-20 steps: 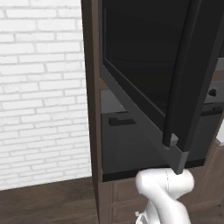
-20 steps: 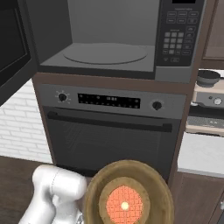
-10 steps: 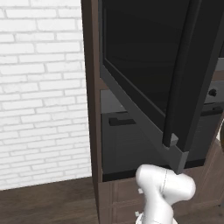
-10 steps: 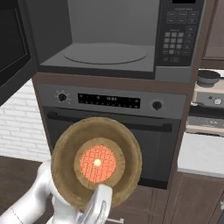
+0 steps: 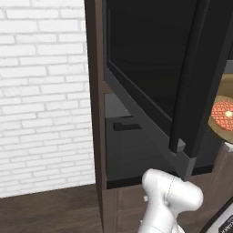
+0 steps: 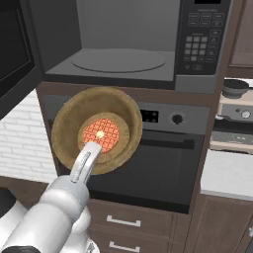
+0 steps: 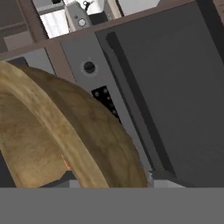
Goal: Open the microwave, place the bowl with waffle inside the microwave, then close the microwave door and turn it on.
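The claw (image 6: 94,150) is raised, clamped on the bowl's (image 6: 66,123) rim.

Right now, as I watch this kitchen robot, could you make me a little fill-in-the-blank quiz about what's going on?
1. The microwave door stands ____.
2. The wooden bowl held up by the robot's fingers carries a round, reddish ____.
3. In the right base view, the bowl hangs in front of the ____, just below the microwave.
4. Inside the microwave, the round turntable has ____ on it.

Missing words: open; waffle; oven; nothing
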